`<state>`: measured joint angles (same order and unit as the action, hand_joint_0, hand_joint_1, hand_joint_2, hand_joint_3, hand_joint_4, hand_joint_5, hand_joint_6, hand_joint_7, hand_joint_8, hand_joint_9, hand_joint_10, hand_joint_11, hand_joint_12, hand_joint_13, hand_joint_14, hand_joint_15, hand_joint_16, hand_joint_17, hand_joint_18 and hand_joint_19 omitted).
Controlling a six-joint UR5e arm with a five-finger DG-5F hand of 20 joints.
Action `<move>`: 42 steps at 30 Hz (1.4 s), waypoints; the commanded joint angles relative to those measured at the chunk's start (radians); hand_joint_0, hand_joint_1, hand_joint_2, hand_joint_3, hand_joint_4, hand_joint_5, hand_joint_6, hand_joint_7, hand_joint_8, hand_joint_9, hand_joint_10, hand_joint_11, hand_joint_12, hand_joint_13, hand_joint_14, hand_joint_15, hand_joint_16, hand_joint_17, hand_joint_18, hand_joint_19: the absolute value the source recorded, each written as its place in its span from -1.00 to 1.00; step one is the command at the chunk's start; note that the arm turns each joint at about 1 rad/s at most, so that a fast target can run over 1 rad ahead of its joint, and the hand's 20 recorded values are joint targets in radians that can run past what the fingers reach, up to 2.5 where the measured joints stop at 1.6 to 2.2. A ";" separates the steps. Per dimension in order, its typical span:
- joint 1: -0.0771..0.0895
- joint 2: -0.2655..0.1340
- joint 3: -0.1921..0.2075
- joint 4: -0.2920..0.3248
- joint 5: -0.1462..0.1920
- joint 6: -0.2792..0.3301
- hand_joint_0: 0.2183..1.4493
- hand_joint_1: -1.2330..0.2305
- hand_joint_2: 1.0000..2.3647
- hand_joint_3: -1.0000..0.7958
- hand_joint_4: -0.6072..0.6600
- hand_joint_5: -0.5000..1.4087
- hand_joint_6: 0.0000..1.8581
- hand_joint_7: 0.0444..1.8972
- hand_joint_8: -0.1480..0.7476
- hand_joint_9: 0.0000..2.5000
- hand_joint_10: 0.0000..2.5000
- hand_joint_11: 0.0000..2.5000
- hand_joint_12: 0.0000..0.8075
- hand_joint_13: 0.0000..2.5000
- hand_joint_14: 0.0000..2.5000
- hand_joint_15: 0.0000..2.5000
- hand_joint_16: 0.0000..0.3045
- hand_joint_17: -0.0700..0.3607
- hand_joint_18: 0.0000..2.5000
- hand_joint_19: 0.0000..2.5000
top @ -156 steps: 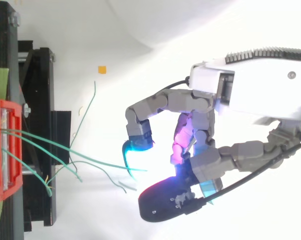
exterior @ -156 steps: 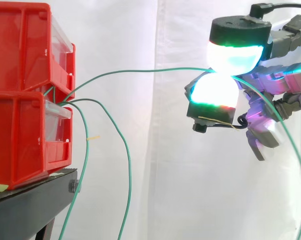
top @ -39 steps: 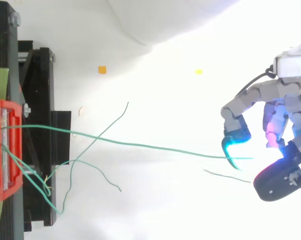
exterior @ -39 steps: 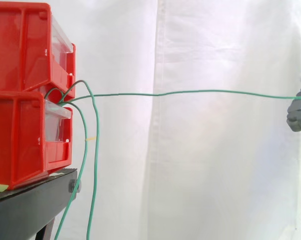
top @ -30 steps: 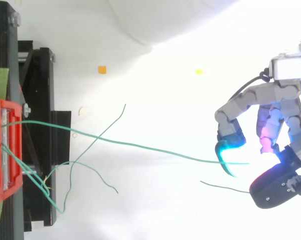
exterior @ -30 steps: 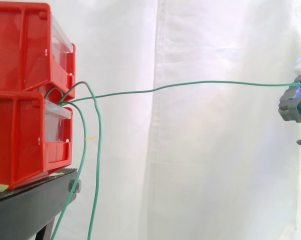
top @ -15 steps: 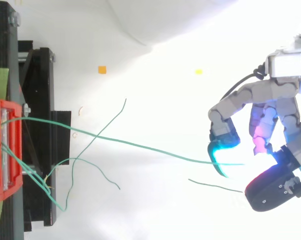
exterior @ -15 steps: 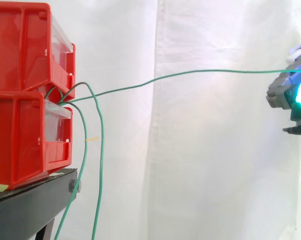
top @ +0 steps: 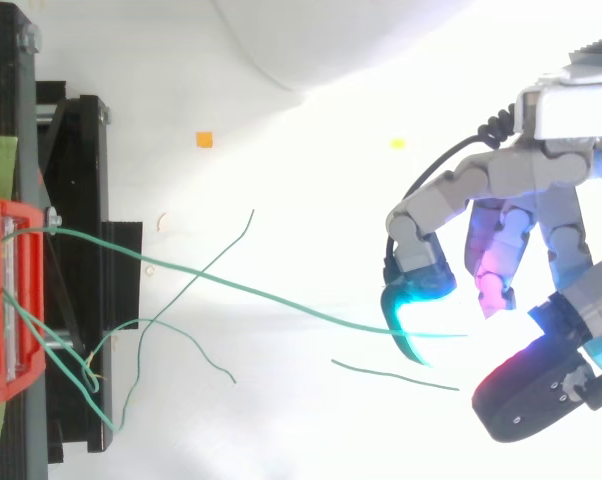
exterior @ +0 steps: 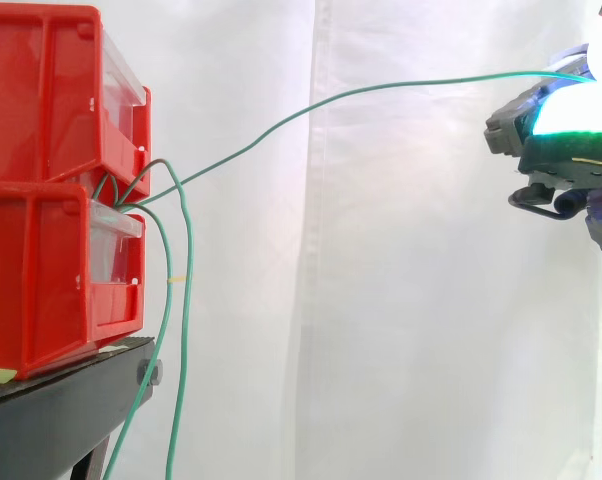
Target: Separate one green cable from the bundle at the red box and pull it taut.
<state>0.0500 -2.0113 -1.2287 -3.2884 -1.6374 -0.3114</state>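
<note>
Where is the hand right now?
In the side view the hand sits at the upper right edge, well away from the red bins, pinching the raised green cable.

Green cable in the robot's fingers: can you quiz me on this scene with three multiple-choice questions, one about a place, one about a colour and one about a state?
1. Where does the green cable held by the hand start?
A. on the floor
B. at the gap between the stacked bins
C. at the curtain's top

2. What colour are the bins?
A. blue
B. red
C. yellow

3. How does the held cable run in the side view?
A. hanging straight down
B. coiled in a loop
C. rising in a gentle curve to the hand

Answers: B, it comes out where the upper bin meets the lower one. B, both bins are red. C, it climbs rightward from the bins to the hand that pinches it.
</note>
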 commanded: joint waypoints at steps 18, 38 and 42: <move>-0.001 0.000 0.000 0.004 -0.001 0.000 -0.12 -0.35 -0.97 -0.08 0.21 -0.33 -0.46 0.41 -0.34 0.46 -0.99 -0.68 -0.40 -0.03 -0.99 -0.63 -0.75 -0.27 -0.33 -0.56; 0.001 0.000 0.000 0.004 0.001 0.000 -0.12 -0.35 -0.97 -0.07 0.20 -0.33 -0.46 0.41 -0.34 0.46 -0.99 -0.67 -0.43 -0.02 -0.99 -0.63 -0.75 -0.27 -0.33 -0.56; 0.001 0.000 0.000 0.004 -0.001 0.000 -0.12 -0.35 -0.97 -0.07 0.20 -0.33 -0.46 0.42 -0.35 0.45 -0.99 -0.69 -0.43 -0.02 -0.99 -0.63 -0.75 -0.28 -0.33 -0.56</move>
<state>0.0500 -2.0114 -1.2287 -3.2842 -1.6380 -0.3114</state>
